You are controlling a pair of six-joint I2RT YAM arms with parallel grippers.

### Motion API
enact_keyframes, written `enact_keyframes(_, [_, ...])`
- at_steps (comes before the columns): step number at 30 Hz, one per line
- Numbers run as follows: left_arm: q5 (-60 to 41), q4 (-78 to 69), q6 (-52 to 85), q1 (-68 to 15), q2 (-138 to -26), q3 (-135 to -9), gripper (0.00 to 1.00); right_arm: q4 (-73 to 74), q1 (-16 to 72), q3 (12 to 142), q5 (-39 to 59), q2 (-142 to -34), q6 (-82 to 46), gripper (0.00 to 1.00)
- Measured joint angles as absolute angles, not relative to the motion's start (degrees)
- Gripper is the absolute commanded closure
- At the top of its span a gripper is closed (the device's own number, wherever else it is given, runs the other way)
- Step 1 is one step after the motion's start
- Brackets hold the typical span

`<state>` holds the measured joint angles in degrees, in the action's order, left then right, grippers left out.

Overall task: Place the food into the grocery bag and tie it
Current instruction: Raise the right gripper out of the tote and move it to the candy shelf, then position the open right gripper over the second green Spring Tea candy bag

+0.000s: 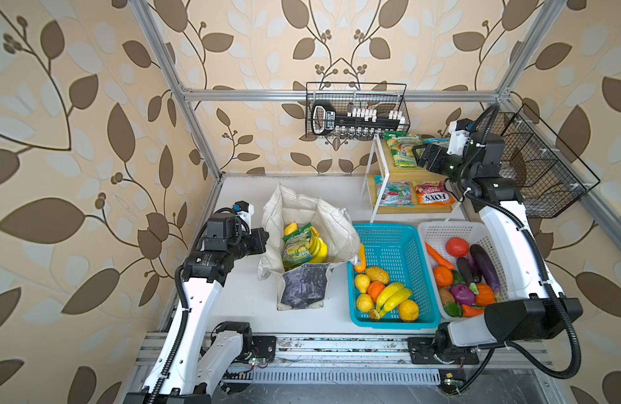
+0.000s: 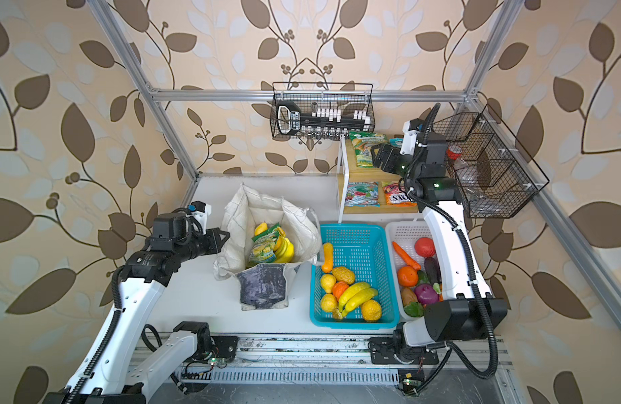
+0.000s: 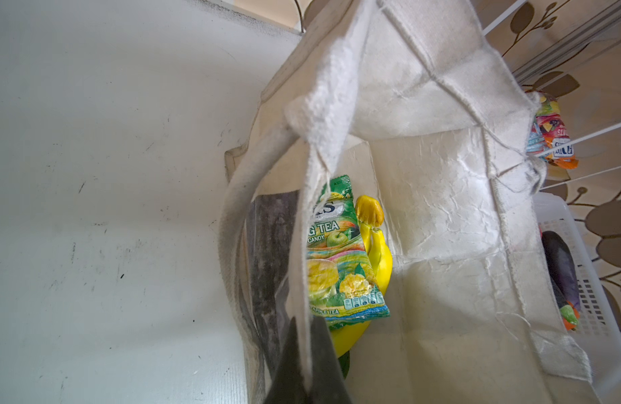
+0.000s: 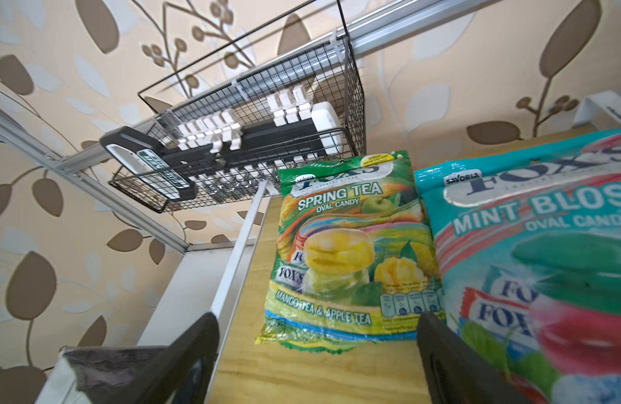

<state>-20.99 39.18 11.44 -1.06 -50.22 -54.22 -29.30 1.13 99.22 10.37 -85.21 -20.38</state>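
Nearest, the turquoise basket (image 1: 389,325) and white basket (image 1: 441,227) hold loose produce. The grocery bag (image 1: 337,224) stands mid-counter (image 1: 239,297), mouth up, long axis running near to far, dark panel flopped nearward. A banana bunch (image 1: 319,250) and a bagged packet (image 1: 296,250) lie inside. The left fingers (image 1: 263,239) are clamped on its left rim cloth. Bare counter lies to the left and in front, while the turquoise basket crowds its right edge. Farthest, the right fingers (image 1: 418,156) gape wide, holding nothing, over the shelf (image 4: 302,377), by the Spring Tea packet (image 4: 344,252).
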Motion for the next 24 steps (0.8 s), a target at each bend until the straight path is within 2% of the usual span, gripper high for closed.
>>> enact_keyframes(8, [-20.99,39.20,11.44,-1.06,-50.41,-54.22,1.00,-34.79,3.03,105.69,5.10,-89.69,-18.33,0.10])
enact_keyframes(24, [-20.99,39.20,11.44,-1.06,-50.41,-54.22,1.00,-37.15,5.06,106.87,4.93,-94.08,-18.63,0.11])
